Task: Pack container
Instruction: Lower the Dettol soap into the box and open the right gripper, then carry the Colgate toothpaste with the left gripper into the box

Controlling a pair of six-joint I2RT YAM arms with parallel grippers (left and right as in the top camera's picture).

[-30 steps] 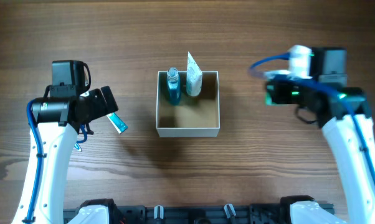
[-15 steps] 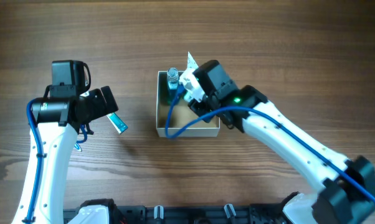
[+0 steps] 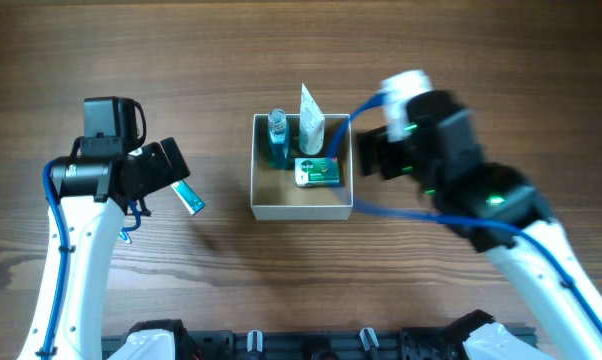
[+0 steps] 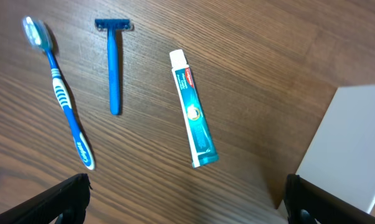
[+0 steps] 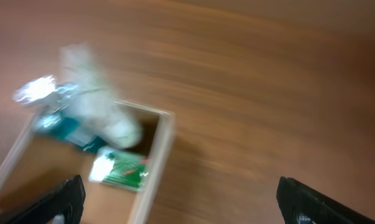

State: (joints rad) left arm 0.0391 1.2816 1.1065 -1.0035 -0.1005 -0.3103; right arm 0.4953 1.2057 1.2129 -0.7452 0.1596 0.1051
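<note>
Green packet in container, writing illegible.

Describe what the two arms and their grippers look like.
The left arm and the right arm both have white links with black joint and wrist housings. One blue cable loops along the left arm and a second blue cable trails from the right. The right arm shows a green light. The left gripper's fingers and the right gripper's fingers are black.
</note>
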